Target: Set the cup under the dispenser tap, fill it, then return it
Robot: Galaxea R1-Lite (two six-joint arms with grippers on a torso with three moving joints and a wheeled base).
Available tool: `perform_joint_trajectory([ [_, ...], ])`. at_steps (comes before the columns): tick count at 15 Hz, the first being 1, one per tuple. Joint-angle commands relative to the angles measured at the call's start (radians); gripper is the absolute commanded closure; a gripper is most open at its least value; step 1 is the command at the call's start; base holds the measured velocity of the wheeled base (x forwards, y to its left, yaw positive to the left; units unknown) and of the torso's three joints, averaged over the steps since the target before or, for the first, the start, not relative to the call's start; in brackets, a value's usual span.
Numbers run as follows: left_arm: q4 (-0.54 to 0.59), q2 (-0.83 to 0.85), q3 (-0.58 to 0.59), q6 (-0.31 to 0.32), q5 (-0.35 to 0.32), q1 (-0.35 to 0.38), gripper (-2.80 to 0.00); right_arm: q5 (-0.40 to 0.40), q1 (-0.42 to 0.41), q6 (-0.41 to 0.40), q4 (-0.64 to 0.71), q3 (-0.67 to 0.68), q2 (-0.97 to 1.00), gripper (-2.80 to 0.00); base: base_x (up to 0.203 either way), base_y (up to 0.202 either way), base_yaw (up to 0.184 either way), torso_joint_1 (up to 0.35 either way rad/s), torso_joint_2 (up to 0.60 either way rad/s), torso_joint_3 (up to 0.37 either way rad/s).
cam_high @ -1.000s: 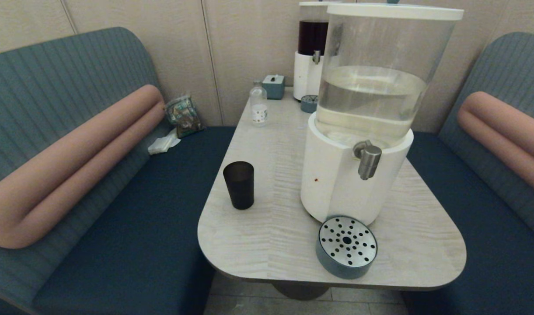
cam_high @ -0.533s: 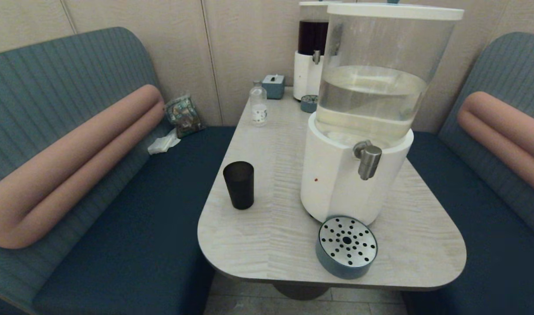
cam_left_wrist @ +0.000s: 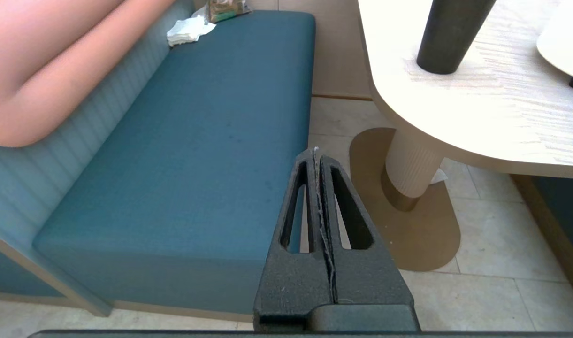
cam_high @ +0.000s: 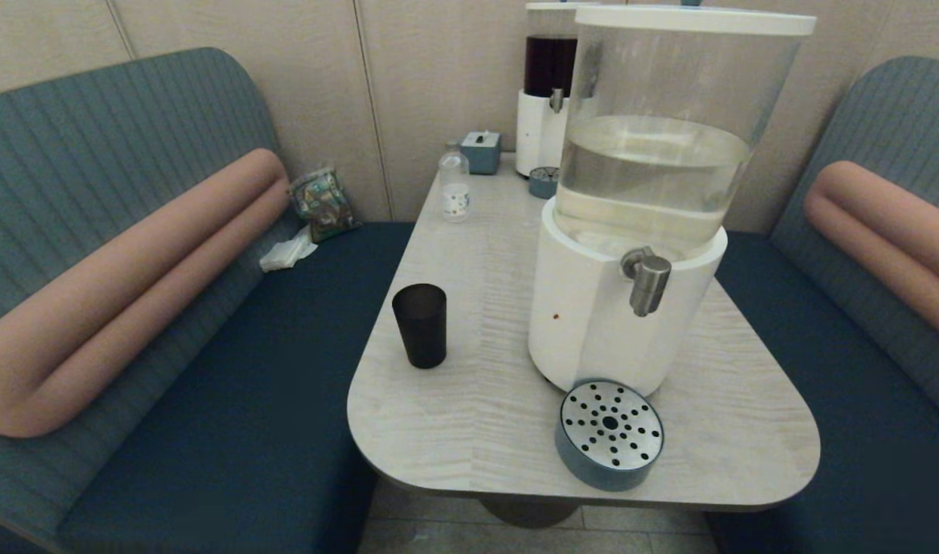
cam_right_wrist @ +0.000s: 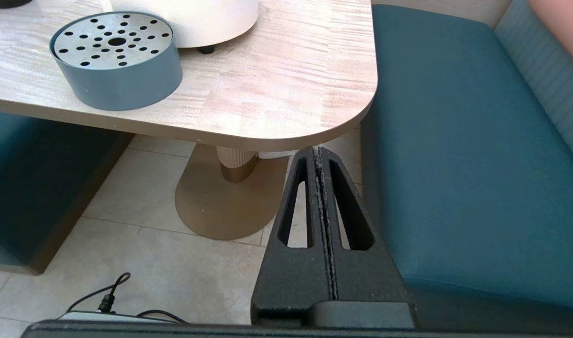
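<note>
The black cup [cam_high: 420,325] stands upright on the pale table [cam_high: 469,431], left of the large white-based dispenser [cam_high: 592,323]. Its brushed-steel tap [cam_high: 647,282] juts from the base, above a round blue drip tray [cam_high: 610,434] with a perforated steel top. Neither arm shows in the head view. My left gripper [cam_left_wrist: 316,155] hangs shut and empty below the table's edge, beside the blue bench, with the cup [cam_left_wrist: 448,35] above and ahead. My right gripper [cam_right_wrist: 318,152] is shut and empty under the table's near right corner, the drip tray [cam_right_wrist: 115,61] ahead of it.
A small clear bottle [cam_high: 454,185], a blue box [cam_high: 481,151], a second drip tray [cam_high: 544,182] and a dark-liquid dispenser [cam_high: 547,92] stand at the table's far end. Blue benches [cam_high: 231,400] with pink bolsters flank the table. A cable [cam_right_wrist: 108,300] lies on the floor tiles.
</note>
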Motion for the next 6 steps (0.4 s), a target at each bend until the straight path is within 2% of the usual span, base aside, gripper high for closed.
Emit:
perform_joint_trajectory([
  [1,0.000,0.003,0.001,-0.001,0.000,0.000,0.00,0.000,0.000,-0.004,0.001,-0.002,0.001,0.00,0.000,0.000,0.000,0.000,0.00,0.000],
  [6,0.000,0.002,0.001,-0.001,0.000,0.000,0.00,0.000,0.000,0.007,0.000,0.000,0.001,0.00,0.000,0.000,0.000,0.000,0.00,0.000],
])
